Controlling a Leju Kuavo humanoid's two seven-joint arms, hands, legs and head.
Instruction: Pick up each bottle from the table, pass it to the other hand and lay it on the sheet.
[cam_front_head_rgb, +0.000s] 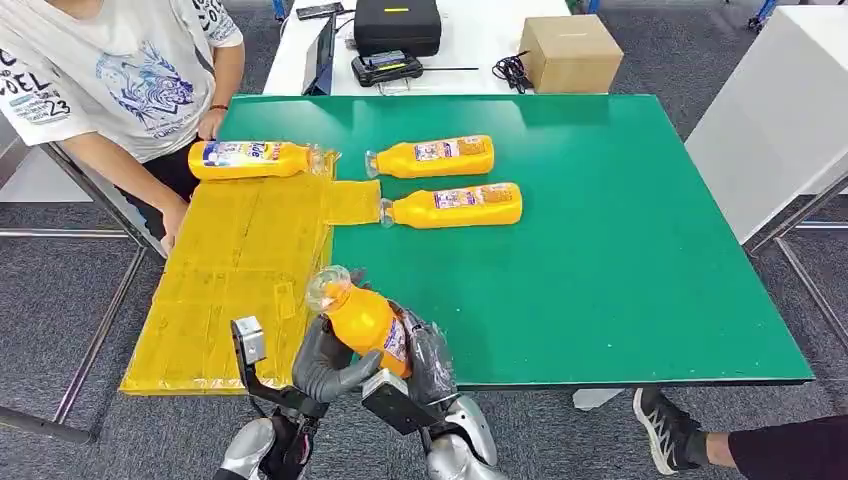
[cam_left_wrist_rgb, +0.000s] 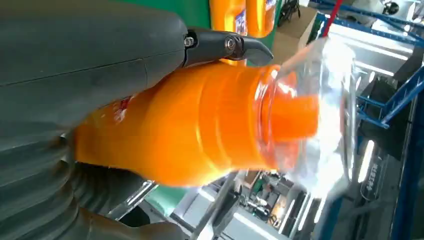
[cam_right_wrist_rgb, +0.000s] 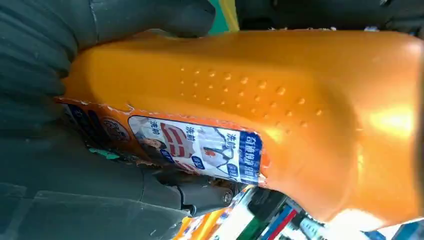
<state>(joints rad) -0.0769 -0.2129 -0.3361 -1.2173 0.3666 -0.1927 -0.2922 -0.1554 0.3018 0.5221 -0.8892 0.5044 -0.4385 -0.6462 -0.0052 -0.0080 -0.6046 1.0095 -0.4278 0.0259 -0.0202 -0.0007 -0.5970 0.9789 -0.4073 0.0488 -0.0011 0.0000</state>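
An orange bottle with a clear cap hangs above the table's front edge, cap pointing up and toward the yellow sheet. My left hand grips it below the neck, and my right hand holds its labelled lower body. The left wrist view has the bottle under the left hand's thumb and fingers. Seen from the right wrist, the bottle lies in the right hand. A second bottle lies on the sheet's far end. Two more lie on the green table.
A person in a white shirt stands at the far left, one hand at the sheet's left edge. Behind the green table are a cardboard box and a black case. Another person's shoe is on the floor at the near right.
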